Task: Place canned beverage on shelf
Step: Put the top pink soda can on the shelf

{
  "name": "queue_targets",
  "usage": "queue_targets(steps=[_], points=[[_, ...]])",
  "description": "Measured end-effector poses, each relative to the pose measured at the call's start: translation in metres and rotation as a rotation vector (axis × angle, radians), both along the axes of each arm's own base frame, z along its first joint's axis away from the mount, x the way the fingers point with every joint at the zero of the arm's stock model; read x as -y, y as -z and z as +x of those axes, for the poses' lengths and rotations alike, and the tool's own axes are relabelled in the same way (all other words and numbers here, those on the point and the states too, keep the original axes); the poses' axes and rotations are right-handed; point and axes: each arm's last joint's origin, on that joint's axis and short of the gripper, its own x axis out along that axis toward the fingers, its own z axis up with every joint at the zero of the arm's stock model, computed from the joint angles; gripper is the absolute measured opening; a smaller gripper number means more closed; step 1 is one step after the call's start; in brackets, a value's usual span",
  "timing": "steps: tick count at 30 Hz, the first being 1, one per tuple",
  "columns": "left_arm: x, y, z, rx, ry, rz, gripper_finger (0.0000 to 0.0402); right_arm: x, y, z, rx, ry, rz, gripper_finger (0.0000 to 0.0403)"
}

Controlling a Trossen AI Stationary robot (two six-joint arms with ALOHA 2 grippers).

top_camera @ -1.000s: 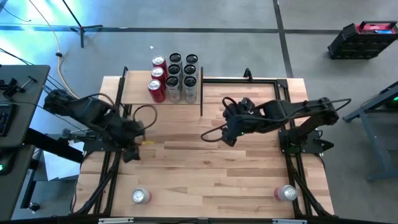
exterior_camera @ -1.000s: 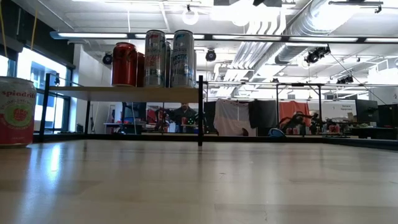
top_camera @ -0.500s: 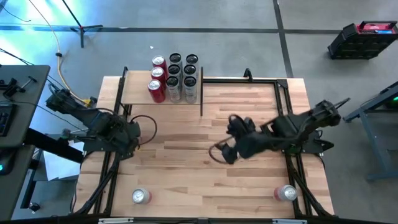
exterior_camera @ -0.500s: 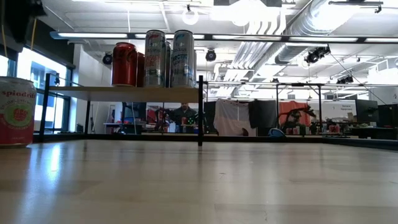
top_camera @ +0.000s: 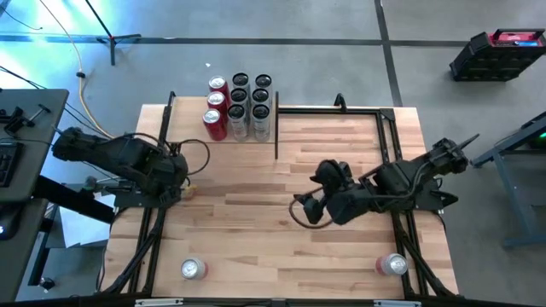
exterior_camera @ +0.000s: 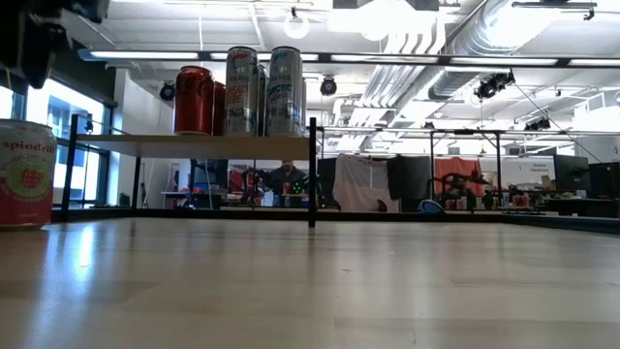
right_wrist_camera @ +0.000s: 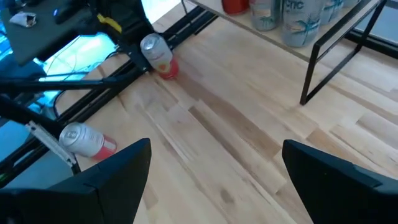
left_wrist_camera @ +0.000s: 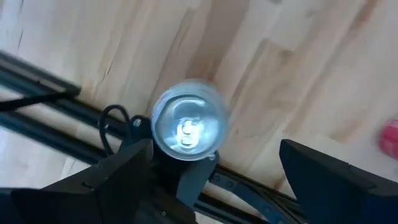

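A silver-topped can with a red-and-white label [left_wrist_camera: 189,127] stands upright on the tabletop beside the left black rail. It also shows in the low view [exterior_camera: 24,174] and the right wrist view [right_wrist_camera: 155,56]. My left gripper [left_wrist_camera: 214,163] is open straight above it, one finger on either side of it in the left wrist view, clear of its top [exterior_camera: 34,34]. The arm hides this can in the high view [top_camera: 177,179]. The shelf [top_camera: 183,128] stands at the far left and carries several red and silver cans [top_camera: 239,107]. My right gripper [top_camera: 305,209] is open and empty over the table's middle.
One more can stands near the front left [top_camera: 194,269] and another near the front right [top_camera: 392,265]. Black frame rails [top_camera: 145,243] run along the table's sides and far right edge. Bare tabletop [top_camera: 256,230] lies between the arms.
My right gripper has gone from near the shelf's right post toward the table's near edge, its arm folding back. My left arm has drawn back a little toward the left edge, and its gripper has come down into the low view above the can.
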Motion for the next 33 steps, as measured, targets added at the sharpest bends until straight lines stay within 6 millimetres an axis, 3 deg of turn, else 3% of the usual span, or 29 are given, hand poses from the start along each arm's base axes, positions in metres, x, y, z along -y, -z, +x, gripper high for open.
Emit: queue_targets(steps=[7, 16, 23, 33], points=[[-0.006, 0.028, -0.001, -0.112, -0.047, 0.029, 0.0342, 0.011, 0.000, 0.006, -0.013, 0.010, 0.036, 0.0348], [-0.006, 0.051, 0.004, -0.100, -0.060, 0.025, 0.0342, 0.012, -0.001, 0.008, 0.000, 0.003, 0.059, 0.0348], [-0.006, 0.056, 0.016, -0.092, -0.113, 0.041, 0.0342, 0.011, -0.001, 0.008, 0.005, 0.004, 0.061, 0.0348], [-0.010, 0.071, 0.035, -0.240, -0.253, -0.049, 0.0342, 0.008, -0.001, 0.008, 0.021, 0.010, 0.086, 0.0348]])
